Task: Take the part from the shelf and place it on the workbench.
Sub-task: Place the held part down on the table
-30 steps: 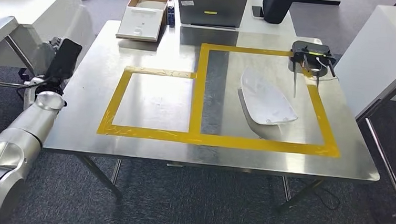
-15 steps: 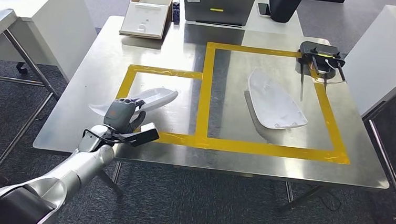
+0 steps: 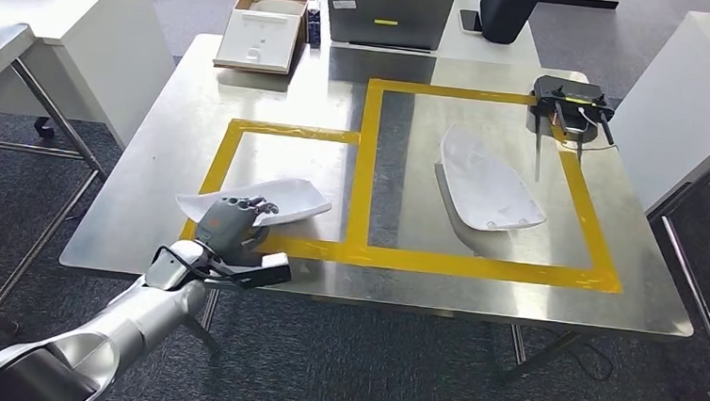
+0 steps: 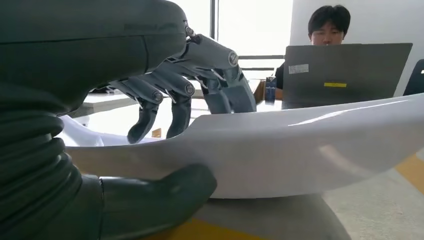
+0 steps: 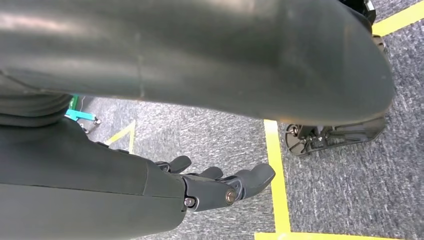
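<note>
My left hand (image 3: 227, 225) grips a white curved shell part (image 3: 262, 200) by its near edge, at the front of the left yellow-taped square (image 3: 226, 144) on the steel workbench (image 3: 145, 176). In the left wrist view the thumb (image 4: 160, 195) lies under the part (image 4: 290, 145) and the fingers (image 4: 200, 75) curl over its rim. The part sits very low over the steel; I cannot tell whether it touches. A second white shell part (image 3: 489, 180) lies in the right taped rectangle. My right hand (image 5: 220, 187) hangs beside my body above the carpet, fingers loosely apart and holding nothing.
At the workbench's far edge stand a grey laptop (image 3: 390, 16) with a person (image 4: 330, 25) behind it, a cardboard box with a white tray (image 3: 261, 26) and a black speaker (image 3: 506, 8). A black device with cables (image 3: 569, 100) sits at the far right corner. White tables flank both sides.
My left arm has swung in from beside the table's left edge, bringing the white part over the left taped square. In the last half second the part shifted slightly right and lower.
</note>
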Available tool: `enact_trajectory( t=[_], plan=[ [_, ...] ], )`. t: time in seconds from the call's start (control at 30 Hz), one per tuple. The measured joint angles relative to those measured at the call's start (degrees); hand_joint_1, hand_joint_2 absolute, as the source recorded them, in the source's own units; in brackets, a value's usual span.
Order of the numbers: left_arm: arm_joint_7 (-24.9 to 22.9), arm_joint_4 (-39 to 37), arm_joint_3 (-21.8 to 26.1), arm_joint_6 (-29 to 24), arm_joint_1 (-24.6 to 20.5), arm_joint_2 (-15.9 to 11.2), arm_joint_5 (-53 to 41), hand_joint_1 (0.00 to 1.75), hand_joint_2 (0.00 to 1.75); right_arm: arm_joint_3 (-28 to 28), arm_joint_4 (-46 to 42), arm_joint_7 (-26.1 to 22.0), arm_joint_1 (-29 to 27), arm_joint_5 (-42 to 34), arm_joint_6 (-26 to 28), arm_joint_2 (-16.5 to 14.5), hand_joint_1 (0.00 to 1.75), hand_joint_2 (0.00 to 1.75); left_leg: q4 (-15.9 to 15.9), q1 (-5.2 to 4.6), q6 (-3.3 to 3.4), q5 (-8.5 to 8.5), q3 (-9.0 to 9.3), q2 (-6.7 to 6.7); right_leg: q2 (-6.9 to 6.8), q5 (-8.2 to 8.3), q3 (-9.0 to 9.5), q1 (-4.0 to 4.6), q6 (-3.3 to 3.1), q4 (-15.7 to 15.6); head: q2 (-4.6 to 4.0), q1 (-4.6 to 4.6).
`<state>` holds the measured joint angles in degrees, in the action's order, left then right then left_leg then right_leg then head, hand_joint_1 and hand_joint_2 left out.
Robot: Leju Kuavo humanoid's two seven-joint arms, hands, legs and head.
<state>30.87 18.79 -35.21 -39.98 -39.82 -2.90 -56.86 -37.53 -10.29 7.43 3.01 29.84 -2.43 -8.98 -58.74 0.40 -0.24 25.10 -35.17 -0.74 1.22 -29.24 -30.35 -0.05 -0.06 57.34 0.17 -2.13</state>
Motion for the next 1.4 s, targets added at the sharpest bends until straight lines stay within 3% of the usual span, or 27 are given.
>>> enact_trajectory(
  t=[0.03,0.2,0.37,0.47,0.6,0.67,0.73,0.77,0.8,0.83,0.9,0.97,1.1,1.17,1.23,1.27,1.3,1.33,1.4],
  plan=[
    [-1.16,0.46,0.38,-0.01,0.1,-0.06,-1.56,0.0,0.0,0.0,0.0,-0.2,-0.01,-0.03,-0.02,0.0,0.0,0.0,0.01,0.0,-0.01,-0.01,0.01,0.0,0.0,0.0,0.0,0.0,0.0,0.01,0.0,-0.01],
    [-3.89,4.44,6.51,-0.02,1.33,-0.07,-11.32,0.0,0.0,0.0,0.0,-1.42,-0.04,-0.18,-0.14,0.0,0.0,0.0,-0.04,-0.05,0.0,0.01,0.04,0.03,0.01,0.02,0.0,-0.08,0.02,0.0,0.0,-0.01],
    [4.31,13.44,21.0,-0.02,4.09,1.72,-17.61,0.0,0.0,0.0,0.0,-2.1,-0.1,-0.08,-0.23,0.0,0.0,0.0,-0.18,-0.27,0.15,0.15,0.01,0.04,0.02,-0.01,0.01,-0.33,0.11,-0.04,0.01,-0.01],
    [8.21,21.73,29.5,-0.04,5.18,3.12,-15.37,0.0,0.0,-0.02,0.0,-2.22,-0.12,-0.04,-0.21,-0.02,0.0,0.0,-0.33,-0.42,0.42,0.3,-0.01,0.07,0.07,-0.04,0.06,-0.46,0.37,-0.06,0.0,-0.01],
    [8.92,35.18,34.08,-0.22,6.63,4.09,-8.06,0.0,0.0,-0.21,0.0,-2.16,-0.25,-0.5,-0.07,-0.14,0.0,0.0,0.29,-0.06,1.1,-0.08,0.31,0.42,-0.03,-0.59,-0.04,-0.48,1.0,0.56,0.0,0.02],
    [8.98,42.18,34.97,-0.36,7.94,4.57,-4.64,0.0,0.0,-0.4,0.0,-2.21,-0.26,-0.87,-0.01,-0.18,0.0,0.0,0.78,0.25,1.46,-0.34,0.51,0.75,-0.49,-3.72,-2.14,-0.59,1.41,5.35,0.0,0.14],
    [9.03,49.37,35.33,-0.43,10.19,5.04,-1.71,0.0,0.0,-0.66,0.0,-2.2,-0.29,-1.12,0.04,-0.22,0.0,0.0,0.81,0.27,1.52,-0.37,0.44,1.04,-0.71,-7.48,-5.95,-0.83,1.83,13.4,-0.01,0.23],
    [9.06,53.25,35.37,-0.43,11.82,5.29,-0.4,0.0,0.0,-0.81,0.0,-2.15,-0.33,-1.22,0.07,-0.23,0.0,0.0,0.77,0.31,1.48,-0.35,0.41,1.19,-0.77,-8.06,-7.28,-0.99,1.99,16.1,-0.01,0.23],
    [9.08,56.8,35.37,-0.43,13.39,5.5,0.56,0.0,0.0,-0.96,0.0,-2.1,-0.38,-1.32,0.09,-0.24,0.0,0.0,0.71,0.37,1.42,-0.32,0.39,1.31,-0.82,-7.61,-7.74,-1.13,2.13,16.95,0.0,0.23],
    [9.09,60.28,35.36,-0.43,14.98,5.73,1.25,0.0,0.0,-1.1,0.0,-2.06,-0.44,-1.43,0.11,-0.24,0.0,0.0,0.58,0.52,1.26,-0.27,0.37,1.39,-0.89,-5.93,-6.98,-1.29,2.26,15.24,0.01,0.23],
    [9.14,67.28,35.28,-0.44,17.66,6.01,1.75,0.0,0.0,-1.37,0.01,-2.04,-0.52,-1.55,0.11,-0.26,0.0,0.0,0.15,0.88,0.6,-0.1,0.21,1.42,-0.98,-2.02,-3.27,-1.55,2.57,7.61,0.0,0.27],
    [9.21,73.67,35.07,-0.44,19.84,6.09,1.48,0.0,0.0,-1.57,0.04,-2.02,-0.59,-1.55,0.1,-0.29,0.0,0.0,-0.13,1.03,-0.43,-0.23,-0.11,1.31,-0.79,-0.01,-0.59,-1.36,2.23,1.98,0.0,0.4],
    [9.32,83.75,34.58,-0.43,24.06,6.01,-0.39,0.0,0.0,-1.71,0.06,-2.2,-0.69,-1.26,0.03,-0.21,0.0,0.0,0.39,1.19,-2.34,-0.8,-0.69,1.14,-0.62,0.99,-0.95,-0.95,0.28,0.52,0.0,0.52],
    [9.33,88.14,34.3,-0.43,26.26,5.92,-0.41,0.0,0.0,-1.73,0.06,-2.76,-0.72,-1.13,-0.04,-0.13,0.0,0.0,-2.81,1.22,-2.67,1.96,-2.06,1.04,-0.75,1.65,-1.07,-1.12,-0.74,-0.13,-0.01,0.41],
    [9.32,91.42,33.81,-0.43,28.32,5.88,-0.16,0.0,0.0,-1.73,0.06,-3.15,-0.72,-1.07,-0.06,-0.06,0.0,0.0,-10.28,1.1,-2.78,6.18,-4.73,0.86,-0.88,1.85,-1.25,-0.98,-1.09,-0.18,0.0,0.29],
    [9.32,92.6,33.49,-0.43,29.16,5.86,-0.28,0.0,0.0,-1.74,0.07,-3.23,-0.69,-1.05,-0.06,-0.04,0.0,0.0,-13.69,1.06,-2.81,7.47,-5.9,0.81,-0.94,1.85,-1.34,-0.9,-1.12,-0.11,0.0,0.27],
    [9.31,93.59,33.15,-0.41,29.84,5.84,-0.59,0.0,0.0,-1.74,0.06,-3.27,-0.65,-1.04,-0.06,-0.03,0.0,0.0,-15.45,1.05,-2.79,7.67,-6.34,0.8,-0.99,1.83,-1.41,-0.83,-1.15,0.01,0.01,0.27],
    [9.31,94.46,32.82,-0.39,30.32,5.8,-0.97,0.0,0.0,-1.75,0.05,-3.34,-0.59,-1.04,-0.06,-0.01,0.0,0.0,-15.0,1.06,-2.73,6.76,-5.77,0.8,-1.0,1.77,-1.46,-0.8,-1.18,0.16,0.01,0.27],
    [9.32,95.89,32.26,-0.35,30.72,5.68,-1.52,0.0,0.0,-1.77,0.04,-3.56,-0.39,-1.05,-0.06,0.02,0.0,0.0,-9.14,1.08,-2.54,3.33,-2.5,0.81,-0.95,1.56,-1.51,-0.82,-1.13,0.55,0.01,0.26]
  ],
)
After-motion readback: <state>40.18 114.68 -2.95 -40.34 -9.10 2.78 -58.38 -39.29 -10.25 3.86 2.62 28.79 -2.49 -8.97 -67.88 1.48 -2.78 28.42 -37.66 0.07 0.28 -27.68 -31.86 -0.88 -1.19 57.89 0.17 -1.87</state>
